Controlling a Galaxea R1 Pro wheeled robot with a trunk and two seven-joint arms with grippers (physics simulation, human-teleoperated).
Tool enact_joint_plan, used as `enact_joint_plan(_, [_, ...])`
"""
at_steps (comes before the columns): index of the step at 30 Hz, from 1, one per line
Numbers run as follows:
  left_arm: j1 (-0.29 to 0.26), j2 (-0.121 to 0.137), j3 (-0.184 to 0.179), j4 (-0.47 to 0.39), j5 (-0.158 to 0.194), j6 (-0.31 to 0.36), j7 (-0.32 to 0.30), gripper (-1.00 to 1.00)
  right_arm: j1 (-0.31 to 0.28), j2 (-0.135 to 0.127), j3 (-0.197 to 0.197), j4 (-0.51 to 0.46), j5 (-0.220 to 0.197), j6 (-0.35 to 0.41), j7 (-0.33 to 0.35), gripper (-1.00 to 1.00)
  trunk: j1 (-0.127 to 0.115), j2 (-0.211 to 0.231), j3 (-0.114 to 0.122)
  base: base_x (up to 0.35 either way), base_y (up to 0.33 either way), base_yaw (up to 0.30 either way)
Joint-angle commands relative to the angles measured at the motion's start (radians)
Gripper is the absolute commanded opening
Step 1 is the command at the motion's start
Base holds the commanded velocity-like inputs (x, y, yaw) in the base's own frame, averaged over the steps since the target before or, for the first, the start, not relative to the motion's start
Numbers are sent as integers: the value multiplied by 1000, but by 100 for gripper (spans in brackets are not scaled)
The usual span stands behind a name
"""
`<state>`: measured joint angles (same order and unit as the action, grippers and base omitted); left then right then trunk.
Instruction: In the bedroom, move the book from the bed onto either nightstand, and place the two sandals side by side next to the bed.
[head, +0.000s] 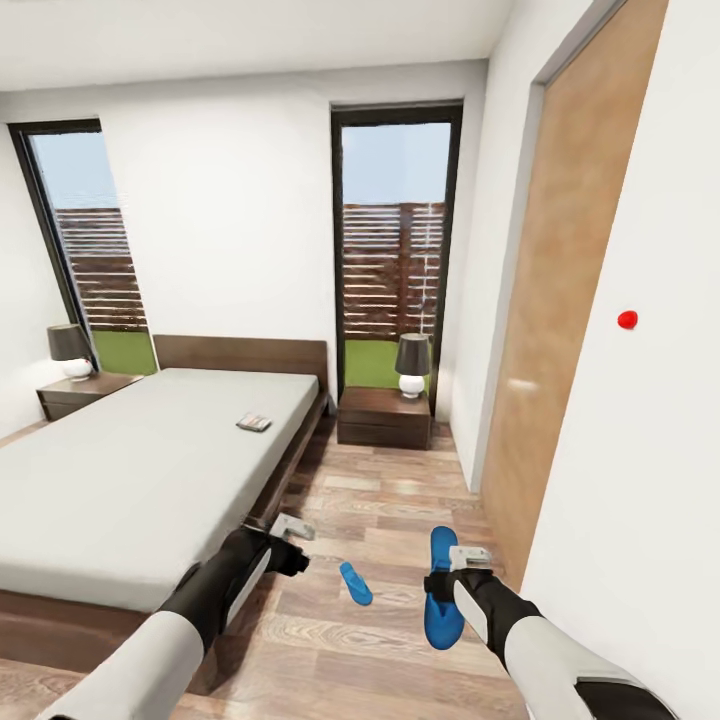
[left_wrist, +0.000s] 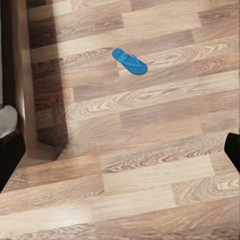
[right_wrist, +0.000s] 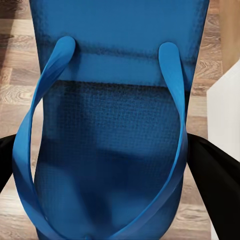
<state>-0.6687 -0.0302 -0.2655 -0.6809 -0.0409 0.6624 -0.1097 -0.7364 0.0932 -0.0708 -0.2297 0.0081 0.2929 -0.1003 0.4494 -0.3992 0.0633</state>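
Observation:
In my right gripper (head: 446, 586) hangs one blue sandal (head: 442, 592), lifted off the floor; the gripper is shut on it. In the right wrist view this sandal (right_wrist: 115, 125) sits between the black fingers (right_wrist: 216, 186), straps facing the camera. The other sandal (head: 355, 583) lies flat on the planks between my arms, also seen as a small sandal (left_wrist: 130, 62) in the left wrist view. My left gripper (head: 291, 529) hovers open and holds nothing beside the bed's (head: 130, 470) foot corner. The book (head: 253, 422) lies on the mattress near its right edge. A nightstand (head: 384, 416) stands right of the headboard, another nightstand (head: 86, 391) on the left.
Each nightstand carries a dark-shaded lamp (head: 411, 365). A wooden door (head: 565, 300) and white wall close in on the right. The dark bed frame (left_wrist: 13, 75) borders the plank-floor aisle (head: 390, 500) that runs between bed and wall.

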Motion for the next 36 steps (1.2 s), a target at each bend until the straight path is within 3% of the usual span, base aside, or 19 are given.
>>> enact_joint_plan(1, [-2, -2, 0, 46, -3, -23, 0, 100, 0, 1, -7, -2, 0, 5, -3, -100, 1, -1, 0, 133, 0, 0])
enact_joint_plan(4, [-5, -7, 1, 179, 2, -101, 11, 100, 0, 0, -7, -2, 0, 5, -3, -100, 1, -1, 0, 133, 0, 0])
enact_joint_plan(9, [-7, -8, 4, 271, 3, -186, 16, 100, 14, -1, -8, -5, 2, 4, -3, -100, 1, -1, 0, 133, 0, 0])
enact_joint_plan(17, [-5, -11, 4, 294, 6, -225, 20, 100, 36, -1, -6, -6, 2, 3, -3, -100, 1, -1, 0, 183, 0, 0])
enact_joint_plan(27, [1, -21, 10, 299, 12, -222, 30, 100, 47, -3, -6, -9, 2, 3, -3, -100, 1, -1, 0, 220, 0, 0])
enact_joint_plan(31, [4, -32, 13, 338, 67, -230, 29, 100, 50, -3, -5, -10, 2, 3, -3, -100, 1, -1, 0, 135, 0, 0])
enact_joint_plan(32, [5, -37, 13, 361, 100, -237, 29, 100, 50, -3, -5, -10, 2, 3, -3, -100, 1, -1, 0, 125, 0, 0])
enact_joint_plan(36, [6, -40, 12, 393, 147, -271, 31, 100, 50, -3, -4, -8, 1, -2, -3, -100, 1, -1, 0, 160, 0, 0])
